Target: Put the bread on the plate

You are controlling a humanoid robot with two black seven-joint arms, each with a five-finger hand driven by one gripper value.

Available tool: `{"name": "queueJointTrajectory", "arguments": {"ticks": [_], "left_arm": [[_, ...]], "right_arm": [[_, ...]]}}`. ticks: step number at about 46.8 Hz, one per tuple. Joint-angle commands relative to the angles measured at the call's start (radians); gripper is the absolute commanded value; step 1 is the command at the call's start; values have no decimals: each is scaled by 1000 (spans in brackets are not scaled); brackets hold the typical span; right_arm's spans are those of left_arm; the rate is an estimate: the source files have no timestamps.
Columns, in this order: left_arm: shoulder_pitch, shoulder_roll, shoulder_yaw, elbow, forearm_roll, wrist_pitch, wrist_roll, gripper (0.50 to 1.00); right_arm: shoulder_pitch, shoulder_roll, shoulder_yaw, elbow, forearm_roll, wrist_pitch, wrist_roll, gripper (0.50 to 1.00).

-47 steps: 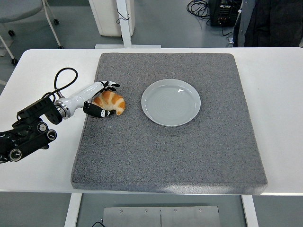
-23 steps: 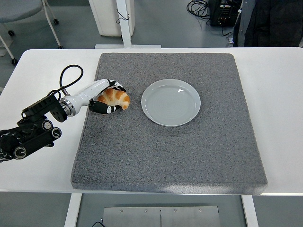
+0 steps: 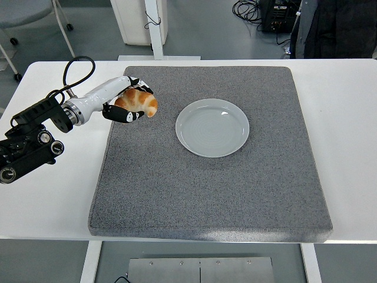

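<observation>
On the white table (image 3: 353, 153) lies a large grey mat (image 3: 206, 194), square, coarse-textured, covering most of the tabletop; bare white margins at left, right and along the far edge. Near edge of the mat sits close to the table's near edge.

Plate (image 3: 212, 127): pale grey-white, round, flat on the mat, slightly far of the mat's centre. Nothing on it.

Left hand (image 3: 126, 101): white with black fingertips, at the end of the black left arm (image 3: 29, 144) entering from the left edge. Hand is over the far-left corner area of the mat. Fingers curled around the bread (image 3: 138, 102), pinching it from the far and near sides. Bread is a golden-brown croissant, apart from the plate, to the plate's left. It is held clear of the mat. A black cable (image 3: 72, 68) loops up from the forearm.

Right arm: not seen.

Room: grey floor beyond the table. White column base (image 3: 141, 20) at far centre-left, chair legs with castors (image 3: 35, 29) at far left, black cables (image 3: 247, 9) on the floor and dark equipment (image 3: 283, 15) at far right, with dark cloth (image 3: 344, 29) hanging beside it. Under the table's near edge, a metal plate (image 3: 200, 270) and white table legs (image 3: 91, 259)
</observation>
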Motion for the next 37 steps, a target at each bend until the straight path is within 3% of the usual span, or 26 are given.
{"name": "queueJointTrajectory", "arguments": {"ticks": [1, 21, 27, 37], "left_arm": [[-30, 22, 0, -4, 0, -5, -1, 500], [-187, 76, 0, -6, -1, -107, -4, 500], [-225, 62, 0, -6, 0, -140, -4, 500], [-314, 13, 80, -6, 3, -144, -4, 500]], "right_arm": [[0, 0, 0, 0, 0, 0, 0, 1000], [1, 0, 0, 0, 0, 0, 0, 1000], [0, 0, 0, 0, 0, 0, 0, 1000], [0, 0, 0, 0, 0, 0, 0, 1000]]}}
